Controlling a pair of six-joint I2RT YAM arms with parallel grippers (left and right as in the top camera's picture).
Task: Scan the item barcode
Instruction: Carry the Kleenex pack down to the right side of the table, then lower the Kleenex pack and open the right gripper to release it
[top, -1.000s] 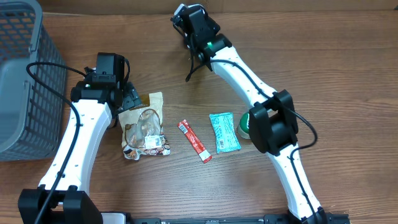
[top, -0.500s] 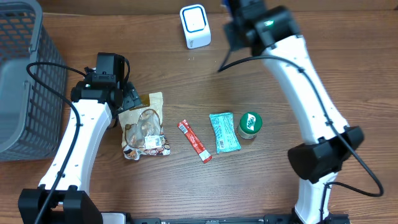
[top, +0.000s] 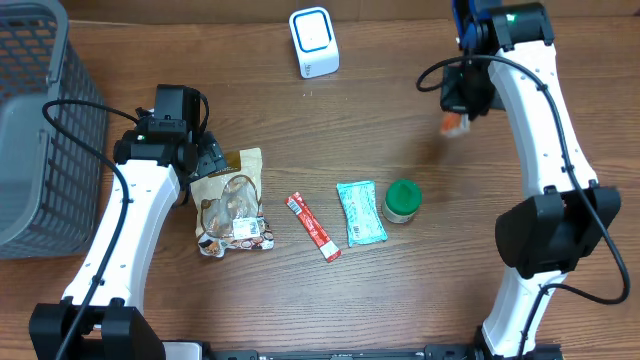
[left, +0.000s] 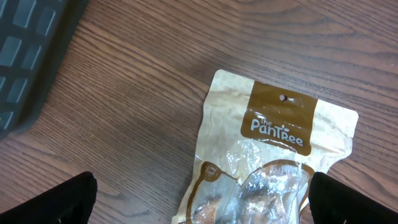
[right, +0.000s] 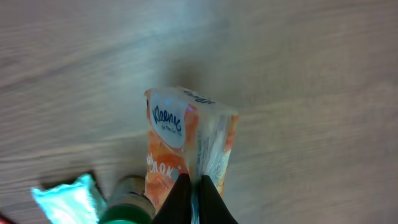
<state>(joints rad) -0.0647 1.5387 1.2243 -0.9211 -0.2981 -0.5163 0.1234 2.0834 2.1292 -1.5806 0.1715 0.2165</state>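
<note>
Right wrist view: Kleenex tissue pack (right: 185, 146) pinched edgewise between closed right jaws; left jaws wide apart, empty.

The bag (left: 268, 155) carries a brown label (left: 280, 121) reading "The PanTree". The orange tissue pack (right: 186, 146) shows the brand "Kleenex".

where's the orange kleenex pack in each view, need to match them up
Overhead: Kleenex pack in the upper right.
Left wrist: not in it.
Right wrist: centre of the picture, pinched by the right gripper.
Shared landmark: green-lidded jar, lower left of the pack in both views.
</note>
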